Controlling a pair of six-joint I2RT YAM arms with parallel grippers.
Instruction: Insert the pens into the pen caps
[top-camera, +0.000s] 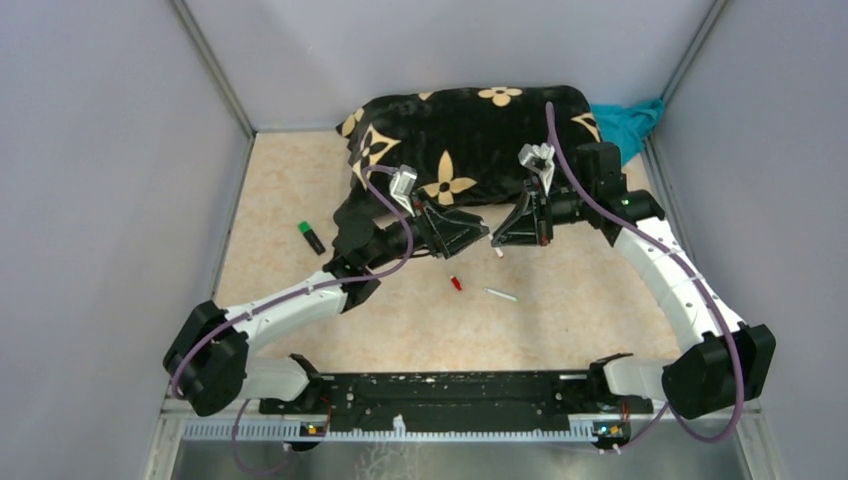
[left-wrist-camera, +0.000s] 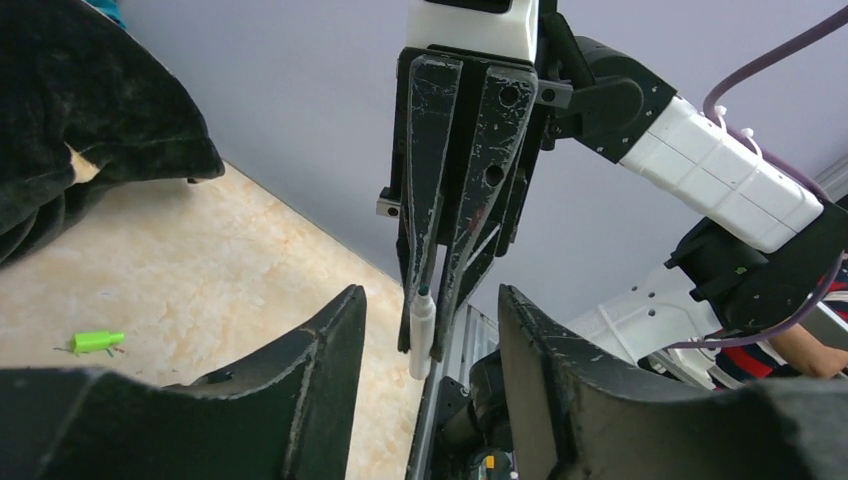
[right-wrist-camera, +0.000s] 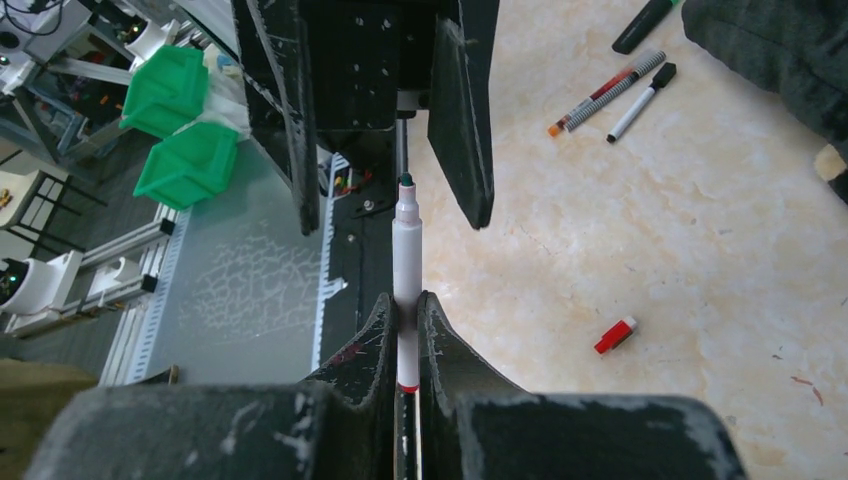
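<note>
Over the middle of the table, from above: the left gripper (top-camera: 483, 233) and right gripper (top-camera: 497, 240) meet tip to tip in front of a black flowered cushion (top-camera: 460, 140).
Loose on the table: a red cap (top-camera: 455, 283) and a loose white pen (top-camera: 501, 295) lie just in front of the grippers. A black marker (top-camera: 312, 237) with a green end sits well apart to the left.
Surface: the beige marbled tabletop (top-camera: 600, 330) looks flat and smooth, so I'd expect round barrels and caps to roll if nudged.
Room: plain grey walls close in on three sides, and a teal cloth (top-camera: 630, 118) is bunched beside the cushion's right end.
Left wrist view: the left fingers (left-wrist-camera: 330, 380) stand spread with nothing in them. The held pen (left-wrist-camera: 421, 335) reaches into the gap and touches neither.
Right wrist view: the right jaws are pressed together on the held pen, low on its barrel, with its dark tip pointing out between the left fingers. Beyond lie a red-and-grey pen (right-wrist-camera: 600, 97) and a white pen with a black end (right-wrist-camera: 640, 102).
Handling: the pen looks light, stiff and slick-sided, likely to pivot or slide under a push along its length.
Where to hold: mid-barrel for the pens. A cap is best pinched across its sides, with the mouth left free.
</note>
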